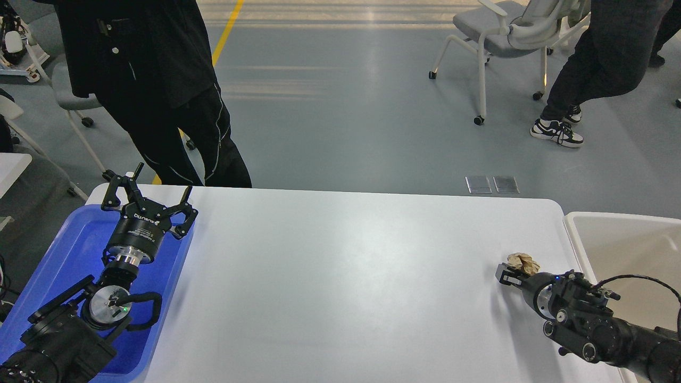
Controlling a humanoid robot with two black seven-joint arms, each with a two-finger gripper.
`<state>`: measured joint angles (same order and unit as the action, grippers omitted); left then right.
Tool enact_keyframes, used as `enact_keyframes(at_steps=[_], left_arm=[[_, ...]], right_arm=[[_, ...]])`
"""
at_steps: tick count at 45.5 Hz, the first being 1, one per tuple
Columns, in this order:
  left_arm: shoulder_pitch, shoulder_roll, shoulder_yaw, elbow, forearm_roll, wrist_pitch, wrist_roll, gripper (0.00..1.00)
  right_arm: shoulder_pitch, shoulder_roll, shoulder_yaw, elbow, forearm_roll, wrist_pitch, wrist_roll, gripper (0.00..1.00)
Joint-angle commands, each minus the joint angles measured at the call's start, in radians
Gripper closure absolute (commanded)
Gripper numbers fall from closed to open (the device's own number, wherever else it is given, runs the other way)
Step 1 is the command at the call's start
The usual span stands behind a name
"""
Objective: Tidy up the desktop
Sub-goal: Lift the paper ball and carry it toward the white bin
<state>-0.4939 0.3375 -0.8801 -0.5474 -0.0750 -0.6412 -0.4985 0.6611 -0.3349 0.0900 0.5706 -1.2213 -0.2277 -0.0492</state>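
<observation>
The white desktop [340, 276] fills the middle of the head view. A crumpled brown paper ball [523, 261] lies on it near the right edge. My right gripper [507, 276] sits low at the ball's near-left side, touching or almost touching it. It is small and dark, so its fingers cannot be told apart. My left gripper [151, 192] is open and empty, pointing away from me over the far right part of the blue tray [64, 255].
A cream-white bin [617, 239] stands just off the desktop's right edge. One person in black stands at the far left corner, and another stands by a white chair [495, 37] at the back right.
</observation>
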Motion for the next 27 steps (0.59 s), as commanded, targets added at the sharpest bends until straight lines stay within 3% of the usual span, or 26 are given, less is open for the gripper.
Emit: enact_keyframes(at_steps=[1, 13, 27], left_arm=[[0.0, 0.0, 0.001, 0.0, 0.001, 0.0, 0.0, 0.0], [0.0, 0.0, 0.0, 0.0, 0.0, 0.0, 0.0, 0.0], [0.0, 0.0, 0.0, 0.0, 0.001, 0.0, 0.0, 0.0]], right_arm=[[0.017, 0.007, -0.032, 0.002, 0.121, 0.007, 0.012, 1.0], [0.054, -0.039, -0.039, 0.073, 0.138, 0.016, 0.057, 1.0], [0.143, -0.354, -0.038, 0.54, 0.154, 0.105, 0.066, 1.0]])
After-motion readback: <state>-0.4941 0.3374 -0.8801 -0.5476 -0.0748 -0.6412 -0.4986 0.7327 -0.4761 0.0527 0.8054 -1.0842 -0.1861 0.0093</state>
